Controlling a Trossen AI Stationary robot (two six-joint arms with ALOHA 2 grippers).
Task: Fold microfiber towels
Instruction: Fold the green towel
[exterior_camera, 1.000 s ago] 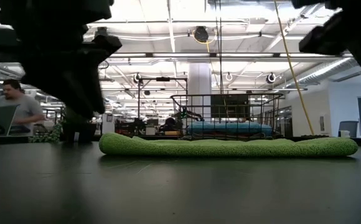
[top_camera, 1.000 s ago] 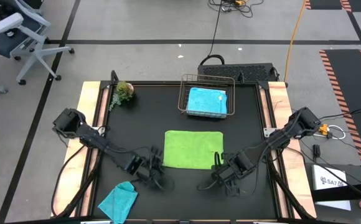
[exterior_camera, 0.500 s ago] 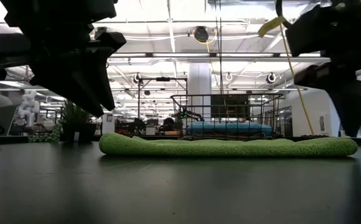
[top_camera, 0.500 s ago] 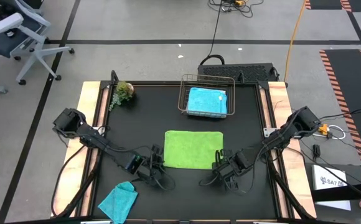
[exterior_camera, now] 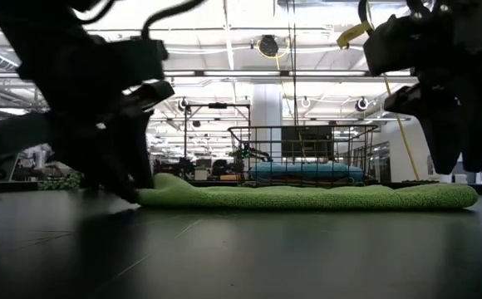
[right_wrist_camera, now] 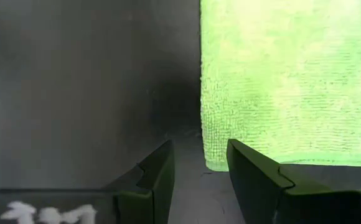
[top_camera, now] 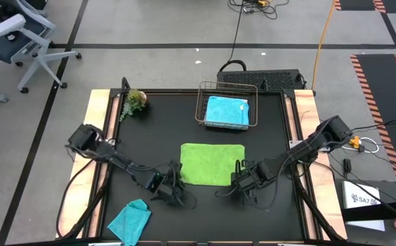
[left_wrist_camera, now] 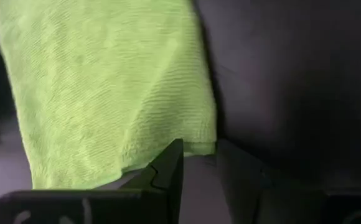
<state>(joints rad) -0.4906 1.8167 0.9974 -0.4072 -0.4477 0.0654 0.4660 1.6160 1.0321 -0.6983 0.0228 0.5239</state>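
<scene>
open-plan lab: taped concrete floor (top_camera: 150, 27), office chair (top_camera: 17, 34), ceiling strip lights (exterior_camera: 224, 50).

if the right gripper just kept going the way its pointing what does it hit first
Most likely the near corner of the lime green towel. The right gripper stands open, its fingers straddling that corner's edge, with bare black table on the other side. Its height above the mat is unclear.

Grey concrete floor (top_camera: 150, 27), office chair (top_camera: 17, 31), bright ceiling lights (exterior_camera: 224, 33) overhead.
</scene>
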